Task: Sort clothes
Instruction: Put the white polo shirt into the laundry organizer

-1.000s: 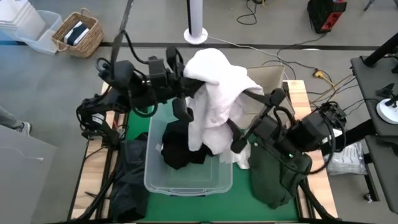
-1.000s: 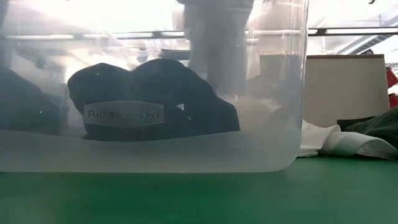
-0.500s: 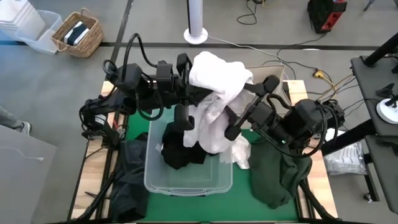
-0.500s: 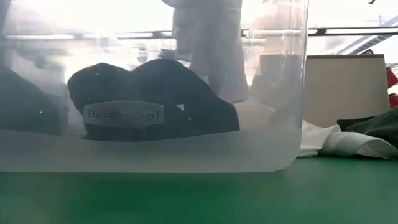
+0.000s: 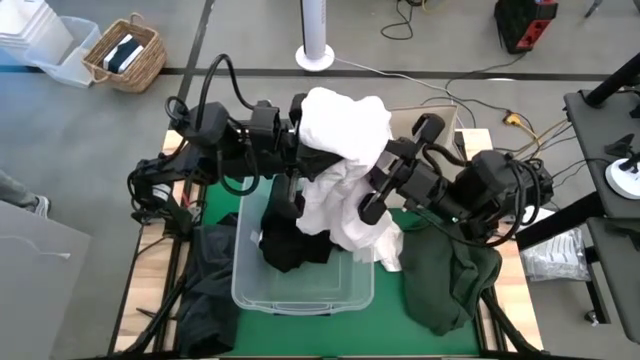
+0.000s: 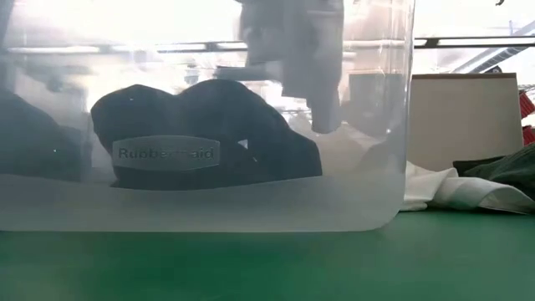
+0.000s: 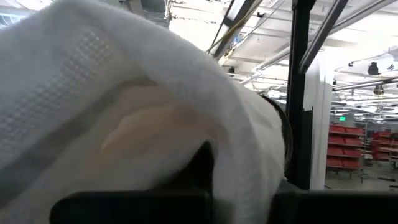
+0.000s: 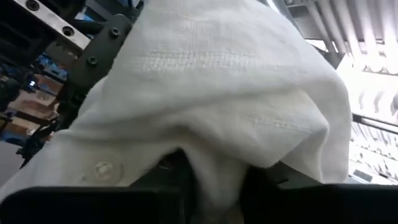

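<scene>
A white garment [image 5: 340, 150] hangs bunched above the clear tub [image 5: 300, 290], held up between both grippers. My left gripper [image 5: 303, 140] is shut on the garment's left side and mostly covered by it. My right gripper [image 5: 385, 175] comes in from the right and is shut on its right side. Its lower folds [image 6: 322, 92] dangle inside the tub over a black garment [image 5: 290, 240] that lies on the tub's floor. A dark green garment [image 5: 445, 285] lies on the mat to the right of the tub. More white cloth [image 6: 451, 191] lies beside the tub. My left gripper holds the white garment by an upper fold [image 7: 186, 143]. The cloth drapes over the fingers and hides the place of contact. The garment hangs below the gripper, clear of the table. My right gripper pinches a gathered fold [image 8: 214, 177] of the garment between its two fingers, and several layers bulge above them. The fingers slant upward from the table's right side. The cloth sags slack from the hold.
A beige cardboard box [image 5: 435, 125] stands at the far right behind the right arm. A dark garment [image 5: 205, 285] lies heaped left of the tub. The green mat [image 6: 267, 267] is bare in front of the tub.
My right gripper has gone toward the table's left edge into the white garment, and its fingers have shut on it. The garment has bunched up between the two grippers, and its hanging end has shifted right inside the tub. My left gripper has rolled a little.
</scene>
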